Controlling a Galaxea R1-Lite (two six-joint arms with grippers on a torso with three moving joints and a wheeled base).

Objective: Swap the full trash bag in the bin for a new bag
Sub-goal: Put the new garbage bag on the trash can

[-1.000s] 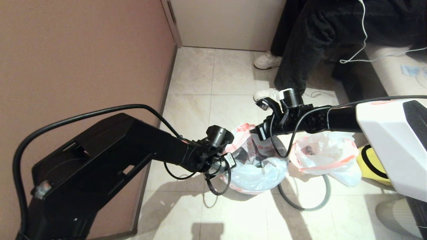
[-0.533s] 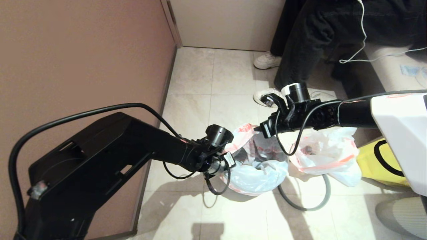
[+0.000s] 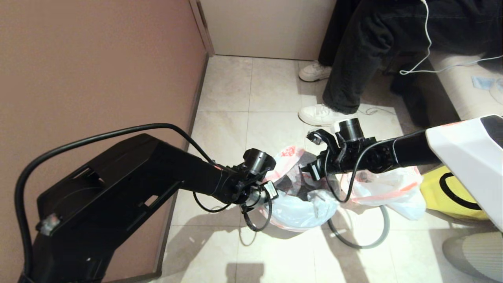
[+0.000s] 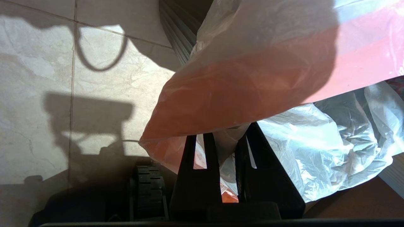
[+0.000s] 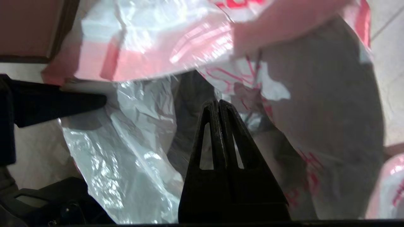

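Left gripper [image 4: 226, 135] sat at the near-left edge of the bin [image 4: 176, 34], jaws nearly closed and pinching the pink-red rim band of the new bag [image 4: 240, 91]. Brown wall [image 3: 98, 67] ran close along that side, baseboard right by the arm. Bag was draped over the bin with its mouth facing up, film bunched white on the near side [image 3: 298, 210]; only a dark sliver of the bin's ribbed wall showed beside it. Right gripper [image 5: 218, 104] hung over the bag mouth from the right, fingers pressed fully together, nothing between them; its own cable loop dangled in front of the opening. Just right of the bin, the full trash bag [image 3: 387, 188] lay slumped on the tile, long axis roughly left-right. Grey hoop [image 3: 359, 236] lay flat on the floor in front of it, partly tucked under. Yellow bag [image 3: 452, 192] further right, behind the white arm cover. Seated person's sneakers [image 3: 320, 114] beyond.
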